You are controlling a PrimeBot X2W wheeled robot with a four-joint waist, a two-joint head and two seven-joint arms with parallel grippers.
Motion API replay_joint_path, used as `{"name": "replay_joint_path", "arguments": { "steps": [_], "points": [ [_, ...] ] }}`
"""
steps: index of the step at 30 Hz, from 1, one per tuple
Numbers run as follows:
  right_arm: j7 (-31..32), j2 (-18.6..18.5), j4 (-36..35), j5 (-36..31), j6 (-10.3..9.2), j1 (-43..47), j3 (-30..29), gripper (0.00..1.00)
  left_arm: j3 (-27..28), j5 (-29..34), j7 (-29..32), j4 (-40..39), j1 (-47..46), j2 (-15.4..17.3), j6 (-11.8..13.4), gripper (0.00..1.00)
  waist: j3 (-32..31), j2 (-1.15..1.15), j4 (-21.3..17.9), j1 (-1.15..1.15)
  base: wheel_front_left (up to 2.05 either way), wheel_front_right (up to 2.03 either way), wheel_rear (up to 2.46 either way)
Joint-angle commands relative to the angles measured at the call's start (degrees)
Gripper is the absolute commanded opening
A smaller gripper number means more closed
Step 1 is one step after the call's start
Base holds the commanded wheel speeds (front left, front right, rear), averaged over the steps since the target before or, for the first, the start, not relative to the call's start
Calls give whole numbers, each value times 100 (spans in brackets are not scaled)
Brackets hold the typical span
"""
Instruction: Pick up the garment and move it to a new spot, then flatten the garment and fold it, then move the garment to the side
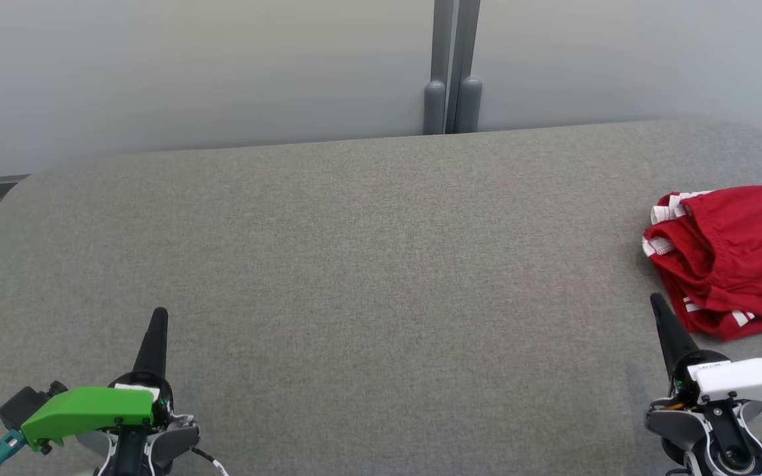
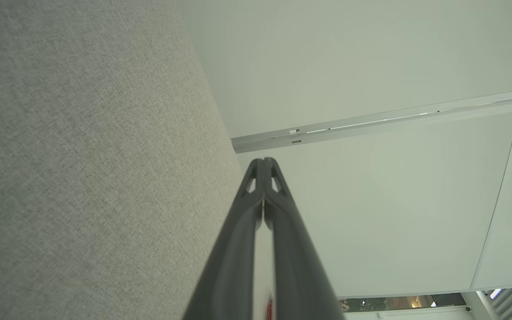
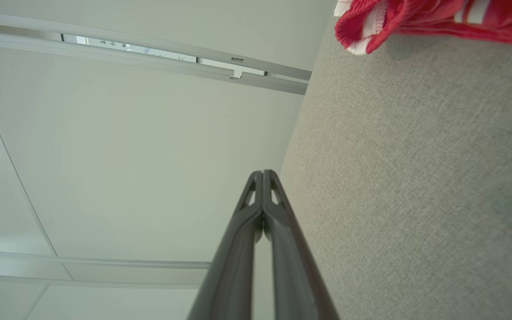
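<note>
The garment [image 1: 731, 254] is a folded red piece with white striped trim, lying at the right edge of the grey fabric-covered table [image 1: 381, 277]. In the right wrist view the garment [image 3: 420, 18] lies at the top right. My right gripper [image 1: 656, 303] is shut and empty, its tip just left of the garment's near corner, apart from it; its fingertips [image 3: 263, 173] press together. My left gripper [image 1: 159, 313] rests at the lower left, far from the garment, shut with nothing in it; its tips [image 2: 263, 161] are closed.
A pale wall runs behind the table, with a grey vertical post [image 1: 452, 66] at the back centre. The table's far corners are rounded, and wide bare fabric stretches between the two grippers.
</note>
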Motion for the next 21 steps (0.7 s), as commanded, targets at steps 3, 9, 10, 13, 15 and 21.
{"name": "replay_joint_path", "arguments": {
  "steps": [3, 9, 10, 13, 15, 21],
  "points": [
    [56, -31, 15, 256, 3, -89, -48, 0, 92, -177, 60, 0, -135, -33, -81, 0, 3, 0, -4, 0, 0, 0, 0],
    [94, -31, 39, 516, 3, -109, -89, 0, 174, -371, 125, 26, -152, -84, -127, 0, 8, 0, -9, 0, 0, 0, 0],
    [103, -31, 42, 563, 3, -114, -94, 0, 184, -396, 140, 31, -157, -93, -136, 0, 8, 0, -10, 0, 0, 0, 0],
    [107, -32, 50, 644, 3, -122, -106, 0, 207, -423, 155, 35, -171, -109, -156, 0, 10, 0, -12, 0, 0, 0, 0],
    [126, -32, 59, 723, 3, -129, -120, 0, 232, -486, 173, 43, -182, -127, -171, 0, 11, 0, -14, 0, 0, 0, 0],
    [157, -33, 82, 975, 2, -139, -156, 0, 306, -665, 233, 69, -215, -167, -222, 0, 16, 0, -20, 0, 0, 0, 0]
  ]
}}
